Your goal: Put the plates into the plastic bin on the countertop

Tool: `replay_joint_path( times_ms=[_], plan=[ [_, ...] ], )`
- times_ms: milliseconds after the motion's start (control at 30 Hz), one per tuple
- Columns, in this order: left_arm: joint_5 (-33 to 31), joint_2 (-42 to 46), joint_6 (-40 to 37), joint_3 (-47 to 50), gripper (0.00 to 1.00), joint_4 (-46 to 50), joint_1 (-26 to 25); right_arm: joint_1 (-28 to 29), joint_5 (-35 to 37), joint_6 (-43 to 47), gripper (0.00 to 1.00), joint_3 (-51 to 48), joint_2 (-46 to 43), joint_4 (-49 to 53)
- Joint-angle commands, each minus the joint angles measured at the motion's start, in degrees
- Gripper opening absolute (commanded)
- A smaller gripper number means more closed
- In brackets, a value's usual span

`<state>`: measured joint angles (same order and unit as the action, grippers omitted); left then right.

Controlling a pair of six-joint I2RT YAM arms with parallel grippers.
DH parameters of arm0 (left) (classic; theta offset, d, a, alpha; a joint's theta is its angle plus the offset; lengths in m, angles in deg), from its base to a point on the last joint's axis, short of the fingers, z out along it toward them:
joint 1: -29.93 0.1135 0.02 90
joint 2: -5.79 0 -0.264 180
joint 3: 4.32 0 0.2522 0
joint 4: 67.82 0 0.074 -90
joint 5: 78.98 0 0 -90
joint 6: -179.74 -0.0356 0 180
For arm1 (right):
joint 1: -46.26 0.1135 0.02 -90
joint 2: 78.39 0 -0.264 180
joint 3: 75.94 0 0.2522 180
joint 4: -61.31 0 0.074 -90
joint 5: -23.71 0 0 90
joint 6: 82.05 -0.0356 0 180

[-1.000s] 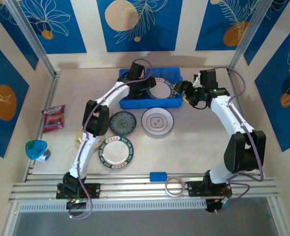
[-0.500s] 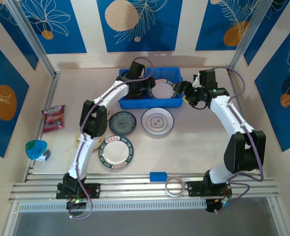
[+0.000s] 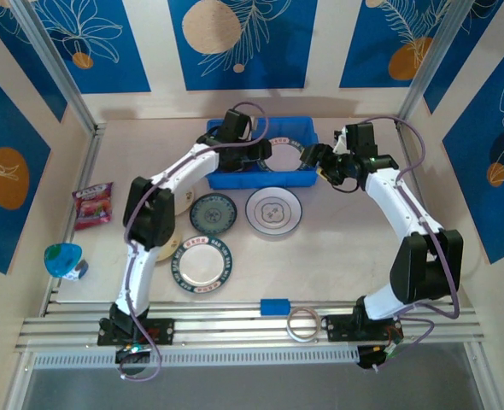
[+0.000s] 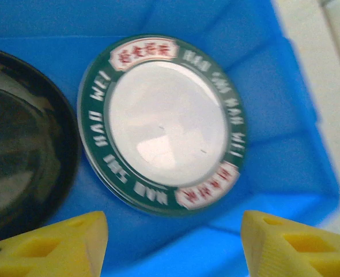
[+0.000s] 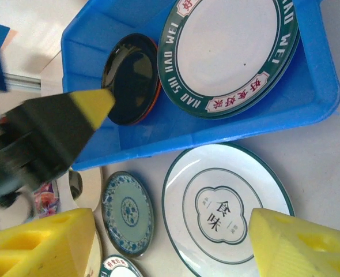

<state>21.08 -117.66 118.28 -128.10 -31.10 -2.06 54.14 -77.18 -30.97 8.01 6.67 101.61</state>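
Left pincer (image 4: 173,245) hangs spread and empty over the plastic bin (image 3: 235,180). The right pincer (image 5: 170,242), also spread and empty, hovers by the bin's right end. The bin sits far back on the bench (image 3: 354,248), holding a green-rimmed plate (image 4: 164,118) and a black plate (image 4: 20,144) side by side. Nearer on the bench lie a grey-patterned plate (image 3: 273,210), a second green-rimmed plate (image 3: 204,263) and a smaller teal plate (image 3: 213,213).

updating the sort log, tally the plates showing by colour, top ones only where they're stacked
green-rimmed plates: 2
grey-patterned plate: 1
teal plate: 1
black plate: 1
cream plates: 2, partly hidden
total: 7
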Motion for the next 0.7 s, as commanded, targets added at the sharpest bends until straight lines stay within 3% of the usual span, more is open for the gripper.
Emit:
replay_joint_path(
  times_ms=[0,433,667],
  plan=[
    [2.5,11.2,-3.0,3.7,0.63,-0.3,-1.6,1.1,-1.1,3.3,0.71,-2.2,-3.6,2.0],
    [6.4,39.9,2.3,35.8,0.62,-1.4,-3.7,3.6,-3.4,2.9,0.58,-16.3,-10.6,5.6],
    [7.2,46.2,7.1,49.2,0.62,-4.2,-5.5,4.0,-4.4,0.8,0.49,-22.3,-12.0,3.3]
  ],
)
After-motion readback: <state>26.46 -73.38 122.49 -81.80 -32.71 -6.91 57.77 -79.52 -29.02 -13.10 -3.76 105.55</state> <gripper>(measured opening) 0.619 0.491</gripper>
